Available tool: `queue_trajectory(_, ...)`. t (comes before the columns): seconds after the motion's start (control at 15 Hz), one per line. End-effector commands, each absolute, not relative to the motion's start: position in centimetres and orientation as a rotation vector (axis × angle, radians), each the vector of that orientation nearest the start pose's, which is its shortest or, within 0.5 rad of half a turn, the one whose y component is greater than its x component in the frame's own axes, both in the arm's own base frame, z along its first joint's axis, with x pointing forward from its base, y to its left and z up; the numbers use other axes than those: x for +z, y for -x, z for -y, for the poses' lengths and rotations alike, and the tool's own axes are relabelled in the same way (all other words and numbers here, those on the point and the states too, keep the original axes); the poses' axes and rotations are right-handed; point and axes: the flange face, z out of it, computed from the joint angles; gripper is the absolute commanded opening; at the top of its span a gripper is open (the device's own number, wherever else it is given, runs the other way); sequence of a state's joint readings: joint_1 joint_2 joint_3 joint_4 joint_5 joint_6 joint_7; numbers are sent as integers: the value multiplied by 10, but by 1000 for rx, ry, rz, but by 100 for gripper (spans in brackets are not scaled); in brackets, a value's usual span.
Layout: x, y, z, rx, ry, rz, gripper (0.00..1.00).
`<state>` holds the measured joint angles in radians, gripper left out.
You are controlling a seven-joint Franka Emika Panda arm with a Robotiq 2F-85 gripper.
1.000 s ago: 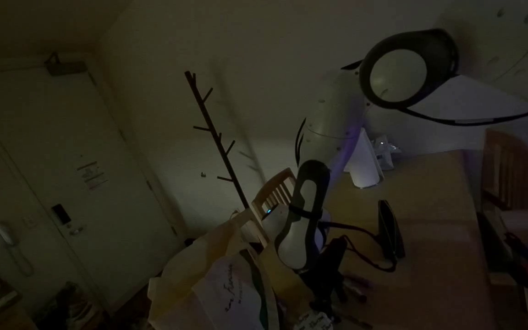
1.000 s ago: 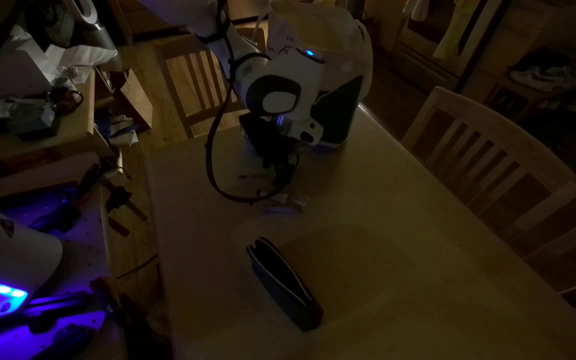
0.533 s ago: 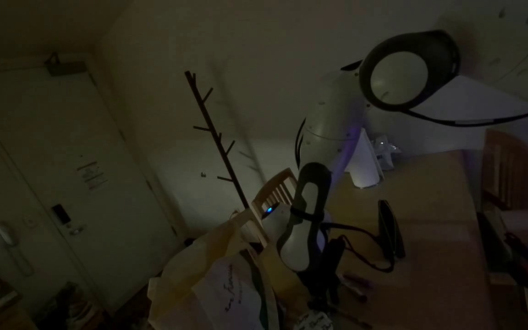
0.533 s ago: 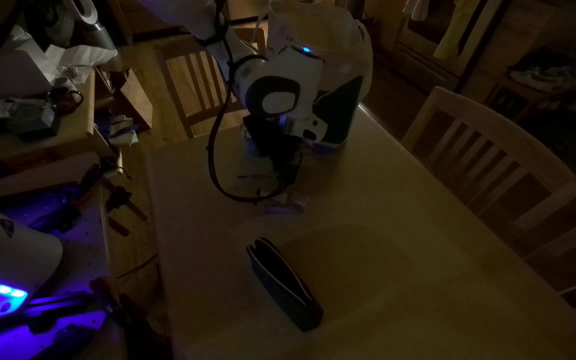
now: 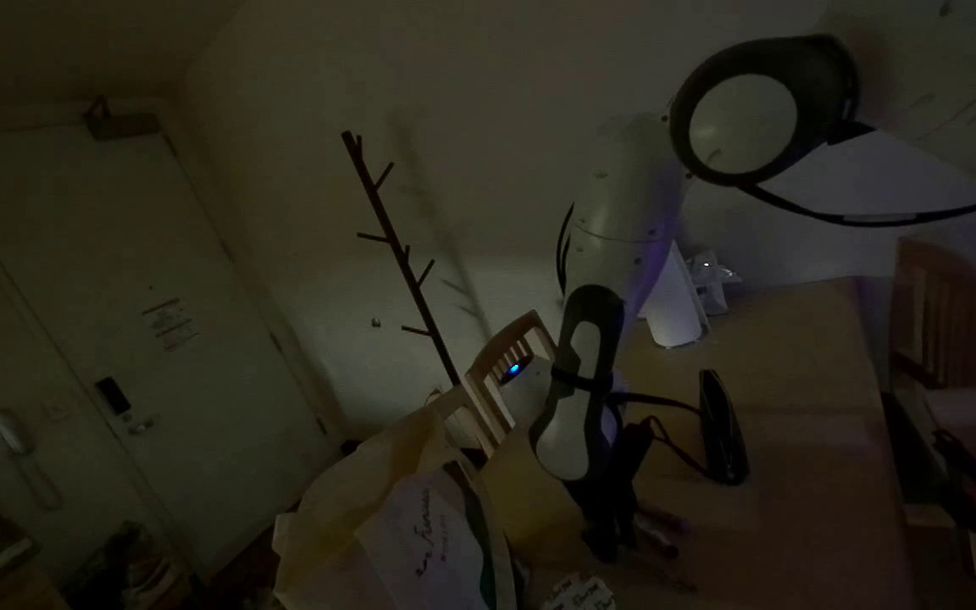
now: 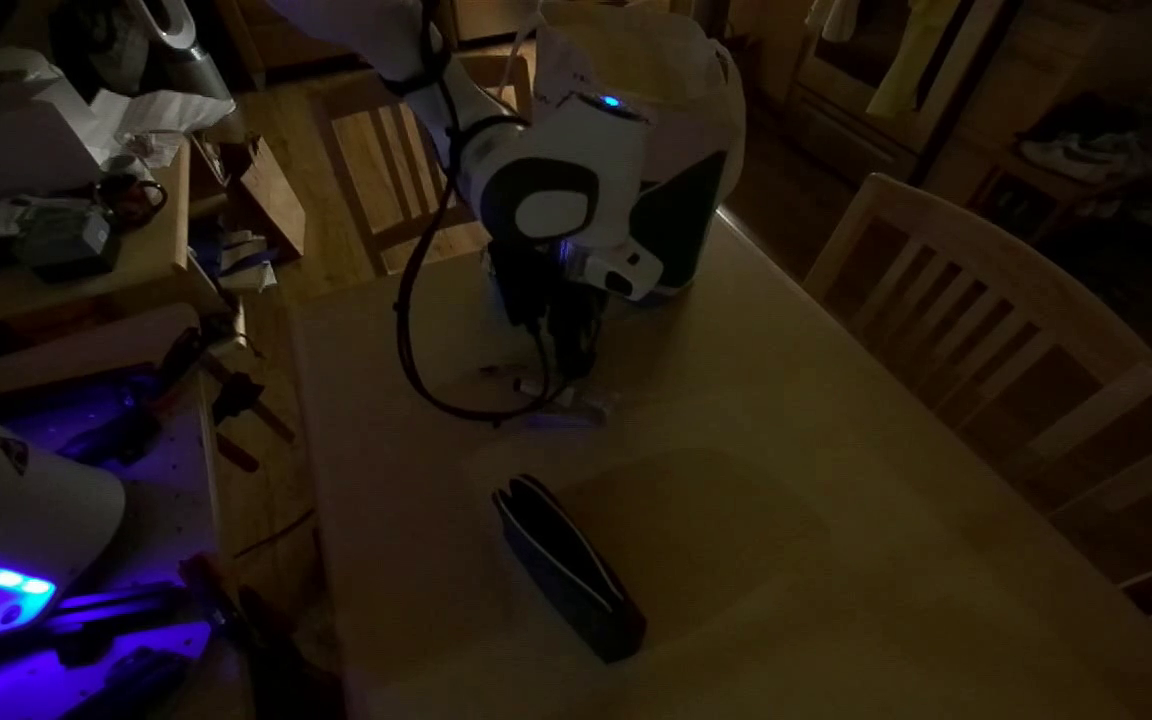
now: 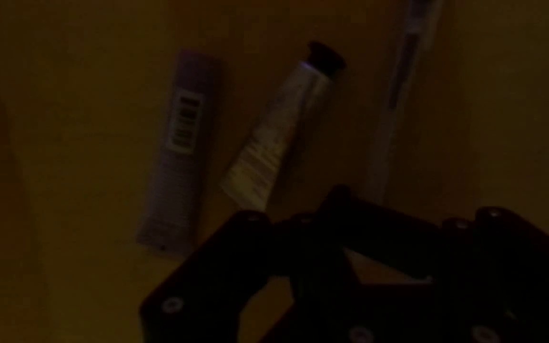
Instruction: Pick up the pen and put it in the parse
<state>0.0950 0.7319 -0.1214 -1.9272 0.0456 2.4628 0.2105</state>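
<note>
Your hand [image 5: 609, 546] hangs fingers-down, its jaws drawn together. The wrist [image 5: 571, 428] sits right above it, and you can see a blue light [image 5: 514, 368] glowing there, higher than the hand. Above the wrist, your forearm [image 5: 623, 224] slopes down toward the hand, with the round elbow joint [image 5: 744, 123] higher again. In the wrist view, the hand's dark linkages [image 7: 203, 276] fill the bottom; you'll find the fingertips too dark to tell apart.
</note>
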Motion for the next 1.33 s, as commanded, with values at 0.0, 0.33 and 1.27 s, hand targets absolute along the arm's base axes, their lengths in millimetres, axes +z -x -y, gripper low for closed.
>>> queue_trajectory(0.0,128,-560,31,285,3233,-534,0)
queue_trajectory(0.33,146,-554,34,239,3240,-409,29)
queue_trajectory(1.27,133,-568,12,127,3130,-127,100)
